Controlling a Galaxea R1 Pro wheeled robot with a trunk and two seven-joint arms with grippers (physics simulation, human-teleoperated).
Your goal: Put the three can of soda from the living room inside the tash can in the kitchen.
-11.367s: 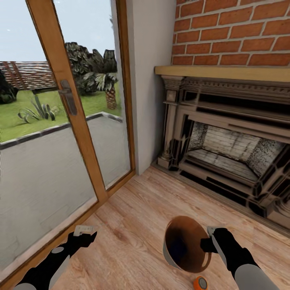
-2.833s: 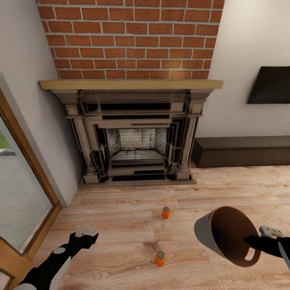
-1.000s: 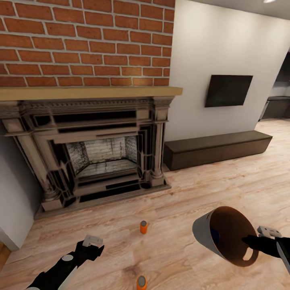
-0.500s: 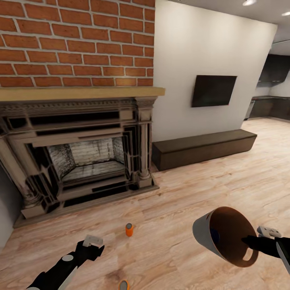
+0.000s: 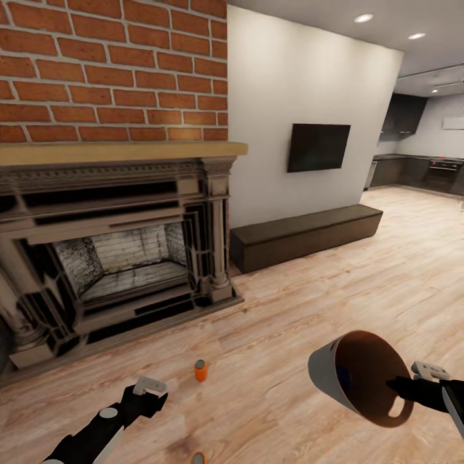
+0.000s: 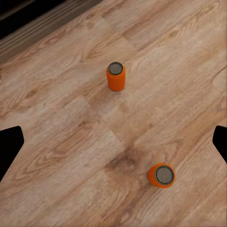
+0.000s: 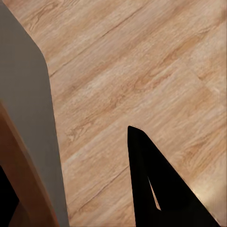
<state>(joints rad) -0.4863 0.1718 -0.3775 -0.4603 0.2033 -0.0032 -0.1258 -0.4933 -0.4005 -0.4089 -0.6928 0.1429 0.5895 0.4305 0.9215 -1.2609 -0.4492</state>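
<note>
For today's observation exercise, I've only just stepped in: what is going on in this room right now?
A two-armed robot stands on the wood floor of a living room, beside a brick fireplace. Its right gripper is shut on the rim of a tilted grey bin, held above the floor. Two orange soda cans stand upright on the floor near its open left gripper, which holds nothing. A kitchen shows in the distance.

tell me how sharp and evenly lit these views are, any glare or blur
Head view: even flat light, two ceiling spots glow without flare, fireplace carving looks smeared. Left wrist view: sharp, both soda cans crisp with faint shadows. Right wrist view: bin wall close up and soft-edged; the pincer finger is a flat black shape.
</note>
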